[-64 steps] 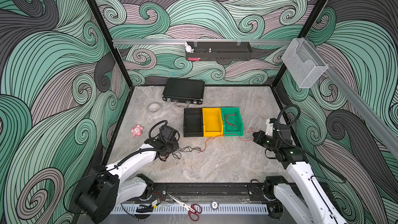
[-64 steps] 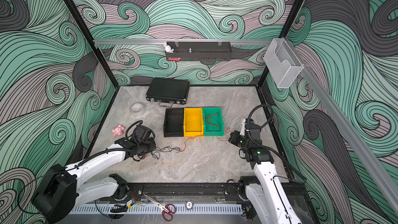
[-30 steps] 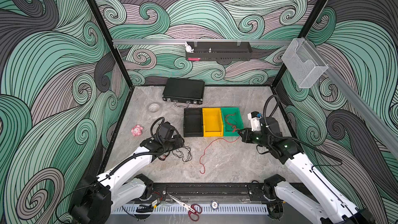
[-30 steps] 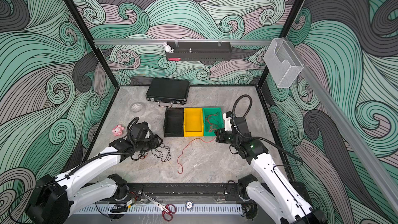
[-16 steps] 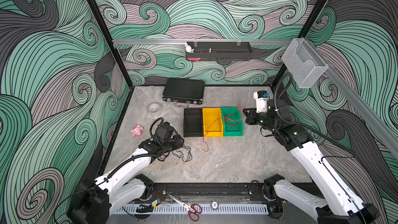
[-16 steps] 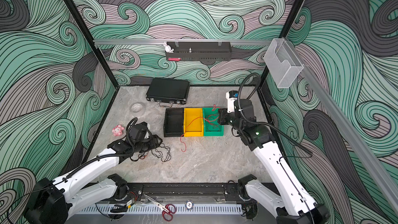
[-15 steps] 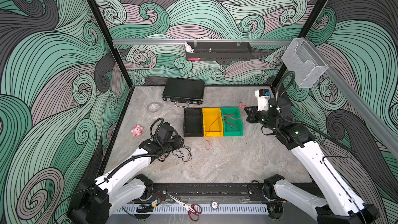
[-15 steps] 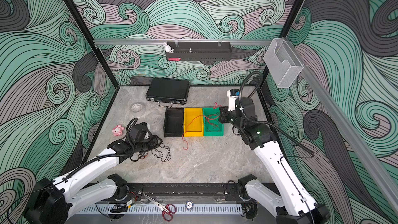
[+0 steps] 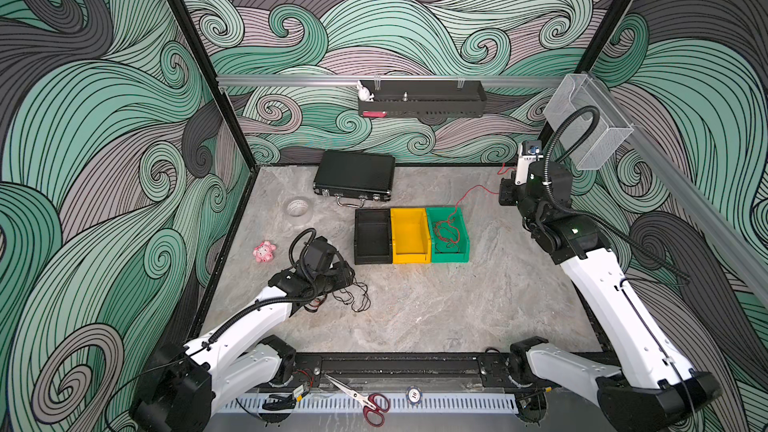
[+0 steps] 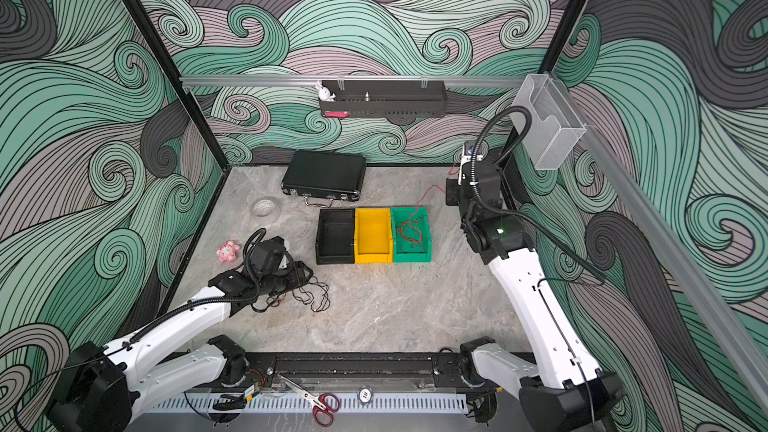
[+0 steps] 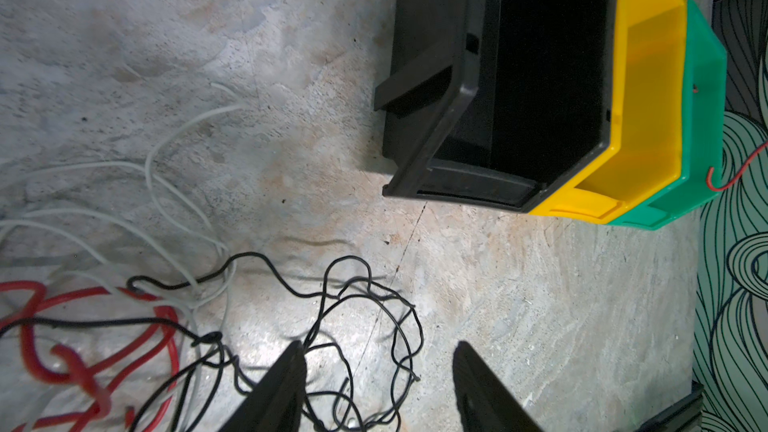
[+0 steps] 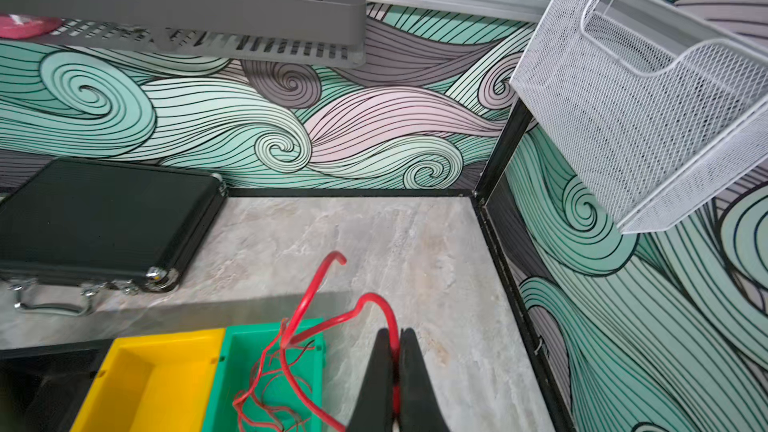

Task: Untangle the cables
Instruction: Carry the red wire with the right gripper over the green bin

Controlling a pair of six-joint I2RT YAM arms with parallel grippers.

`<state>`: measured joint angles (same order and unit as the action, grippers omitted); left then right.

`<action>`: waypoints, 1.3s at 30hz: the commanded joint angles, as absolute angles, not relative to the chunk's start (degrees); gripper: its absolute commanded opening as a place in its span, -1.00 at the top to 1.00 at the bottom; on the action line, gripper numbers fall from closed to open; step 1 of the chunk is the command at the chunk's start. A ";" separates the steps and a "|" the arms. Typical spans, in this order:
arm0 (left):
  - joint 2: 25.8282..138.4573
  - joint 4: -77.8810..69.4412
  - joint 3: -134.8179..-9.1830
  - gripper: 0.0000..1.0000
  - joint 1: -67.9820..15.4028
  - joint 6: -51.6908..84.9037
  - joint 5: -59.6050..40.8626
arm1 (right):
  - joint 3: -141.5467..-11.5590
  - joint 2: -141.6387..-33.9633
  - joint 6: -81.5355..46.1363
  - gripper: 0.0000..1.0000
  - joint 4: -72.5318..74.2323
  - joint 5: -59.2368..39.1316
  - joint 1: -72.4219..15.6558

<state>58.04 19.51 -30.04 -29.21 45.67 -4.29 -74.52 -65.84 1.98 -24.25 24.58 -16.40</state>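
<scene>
Now, the right gripper (image 12: 397, 336) is clenched tight on the red cable (image 12: 308, 297), raised beyond the far corner of the green bin (image 9: 449, 256), and that cable sags across into a loose red coil inside the bin. It looks feather-light and floppy with soft kinks, so a pinch near the end should carry it, though it could slip through smooth pads. Meanwhile the left gripper (image 11: 376, 351) stands released, jaws apart over the black cable (image 11: 365, 284), snarled with a white cable (image 11: 153, 168) and a red strand (image 11: 83, 297) on the table (image 11: 540, 305). Best grab there: a free end, not the knot.
</scene>
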 commanded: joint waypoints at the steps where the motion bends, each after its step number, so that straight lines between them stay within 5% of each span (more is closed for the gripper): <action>1: 58.71 18.80 -29.72 -0.19 -28.85 45.53 -3.52 | -72.46 -67.87 5.62 0.99 -15.23 28.21 -16.27; 17: 60.12 17.27 -29.09 -0.18 -28.65 45.26 -3.27 | -64.42 -73.83 11.86 0.99 -5.75 31.02 -20.23; 39: 59.79 17.00 -27.86 -0.18 -28.35 45.35 -3.43 | -64.57 -83.58 1.93 1.00 -20.30 20.89 -22.43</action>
<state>59.90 17.15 -28.23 -28.91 45.63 -4.10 -63.79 -81.58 4.91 -17.76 22.41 -22.09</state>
